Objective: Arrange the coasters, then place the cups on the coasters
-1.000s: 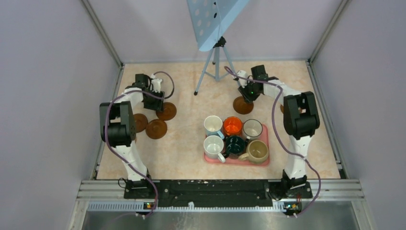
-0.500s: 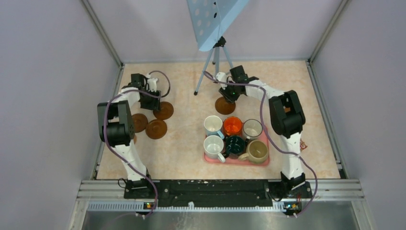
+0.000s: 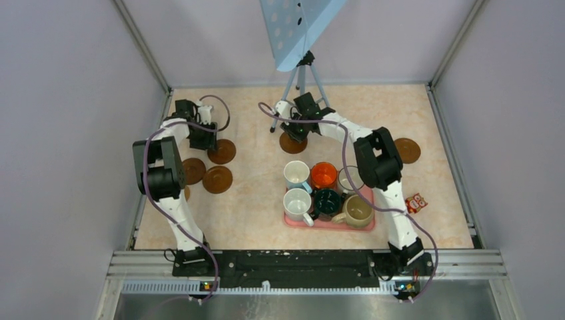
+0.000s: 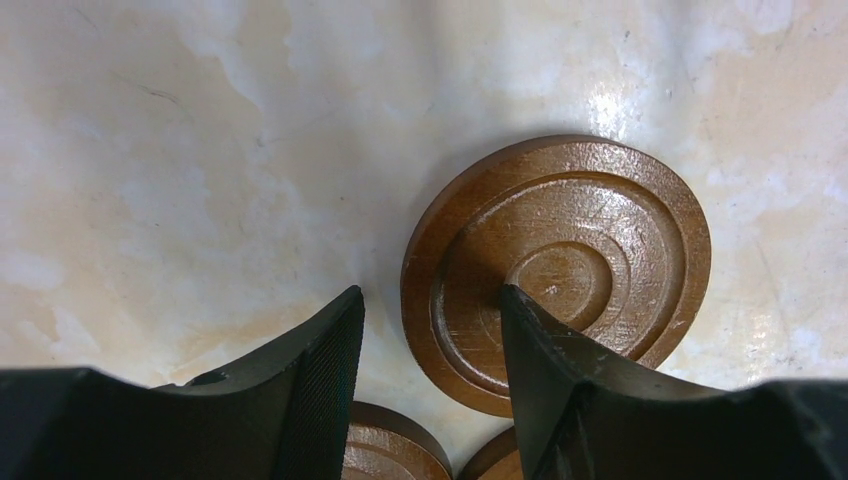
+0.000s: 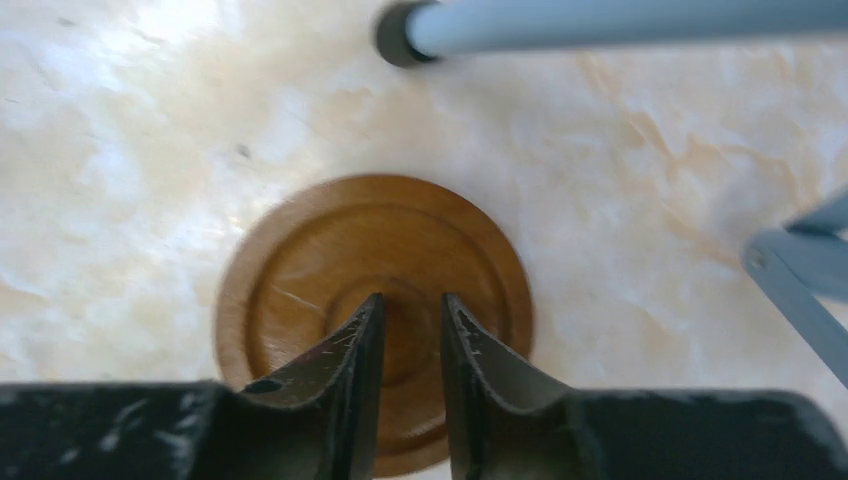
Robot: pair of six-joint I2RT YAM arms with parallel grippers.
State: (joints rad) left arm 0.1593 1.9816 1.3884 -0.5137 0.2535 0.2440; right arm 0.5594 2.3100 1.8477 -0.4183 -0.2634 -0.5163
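My left gripper (image 3: 203,139) (image 4: 428,300) stands open at the back left. One fingertip rests in the ringed centre of a brown coaster (image 3: 223,152) (image 4: 590,230) and the other on the table beside its rim. Two more coasters (image 3: 193,170) (image 3: 217,179) lie just nearer. My right gripper (image 3: 298,128) (image 5: 412,300) has its jaws narrowly apart, tips on the centre of another coaster (image 3: 289,144) (image 5: 300,270), with nothing between them. A further coaster (image 3: 407,150) lies at the right. Several cups, among them orange (image 3: 324,175), dark green (image 3: 327,200) and beige (image 3: 358,209), stand on the pink tray (image 3: 333,224).
A music-stand tripod (image 3: 301,93) stands at the back centre, and one foot (image 5: 400,30) is just beyond the right gripper's coaster. A small red packet (image 3: 416,202) lies right of the tray. Walls close in the table on three sides.
The right gripper has slid its coaster leftwards along the back of the table to near the tripod, and its jaws have narrowed. The left gripper has pulled its coaster slightly left.
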